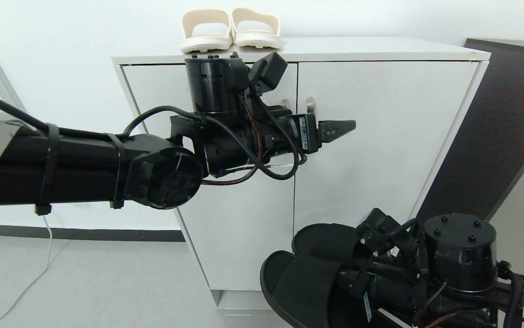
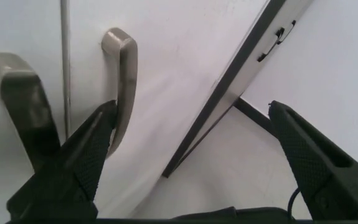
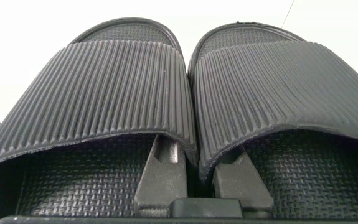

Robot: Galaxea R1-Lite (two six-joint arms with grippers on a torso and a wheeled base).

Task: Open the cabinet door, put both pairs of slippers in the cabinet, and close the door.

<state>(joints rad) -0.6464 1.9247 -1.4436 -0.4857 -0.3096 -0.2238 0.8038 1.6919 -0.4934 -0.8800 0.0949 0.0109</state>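
Grey floor (image 1: 84,282), a plain white wall (image 1: 61,45) and a dark panel surrounded the white cabinet (image 1: 380,48).

Nearest to me, low on the robot's right, the right gripper (image 3: 200,180) was clamped on the black slippers (image 1: 316,269). One finger was pushed under each strap and the two inner sides were pinched together between them. The pair hung toes to the left in front of the lower part of the right door (image 1: 380,136), so that arm looked to have no hand to spare.

Farther in and higher, the left gripper (image 1: 348,124) hung level at the seam between the two shut doors, its fingers (image 2: 85,155) spread wide. The right door's handle (image 2: 121,74), a short upright bar, lay just inside the finger on the seam side. I could not tell whether it touched. The other finger stood well off toward the cabinet's right edge. The left door's handle (image 2: 17,87) sat outside the jaws, beyond the seam.

As I judged it, everything turned on that. The bar ran up and down and the gap between the fingers ran sideways across it, so closing would catch it square. The left arm was also plainly the nearer one, and the free one.

Farthest back, the cream slippers (image 1: 231,29) sat side by side on the cabinet top against the wall, above the left door (image 1: 161,91).
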